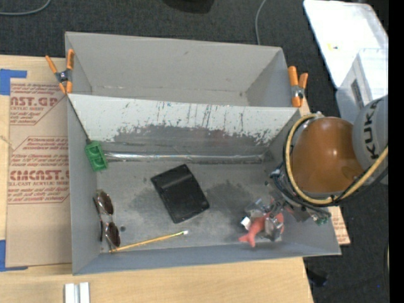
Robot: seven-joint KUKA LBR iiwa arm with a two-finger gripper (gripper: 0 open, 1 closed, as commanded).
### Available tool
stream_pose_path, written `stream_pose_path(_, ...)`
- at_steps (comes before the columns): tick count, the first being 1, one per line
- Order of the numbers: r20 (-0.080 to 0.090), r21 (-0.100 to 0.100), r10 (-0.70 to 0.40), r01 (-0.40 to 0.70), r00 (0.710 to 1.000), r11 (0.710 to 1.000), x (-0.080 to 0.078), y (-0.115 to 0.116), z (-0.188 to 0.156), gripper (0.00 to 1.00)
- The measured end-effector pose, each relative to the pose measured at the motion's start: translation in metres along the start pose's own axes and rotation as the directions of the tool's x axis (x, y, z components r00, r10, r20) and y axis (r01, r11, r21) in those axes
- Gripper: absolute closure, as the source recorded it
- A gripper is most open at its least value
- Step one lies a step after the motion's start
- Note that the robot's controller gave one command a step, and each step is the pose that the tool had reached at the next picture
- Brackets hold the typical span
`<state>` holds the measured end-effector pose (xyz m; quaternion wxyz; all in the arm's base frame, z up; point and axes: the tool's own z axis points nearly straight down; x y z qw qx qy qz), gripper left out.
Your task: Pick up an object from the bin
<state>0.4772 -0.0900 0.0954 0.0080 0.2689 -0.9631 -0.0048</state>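
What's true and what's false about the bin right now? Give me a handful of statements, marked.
1. The black flat block lies near the middle of the bin floor. True.
2. The green piece sits in the bin's right corner. False: it is against the left wall.
3. The tool is over the bin's lower right corner, next to a small red thing. True.
4. The sunglasses rest on top of the black flat block. False: they lie apart from it, by the left wall.
5. The yellow pencil lies along the floor's near edge, between the sunglasses and the small red thing. True.
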Motion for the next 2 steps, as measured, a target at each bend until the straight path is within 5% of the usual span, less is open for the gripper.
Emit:
stream_pose_path(1,0.003,0.002,0.035,-0.035,0.999,0.999,0.006,-0.053,-0.026,1.0)
stream_pose_path(2,0.002,-0.002,0.036,-0.036,0.999,0.999,-0.003,-0.027,-0.096,1.0)
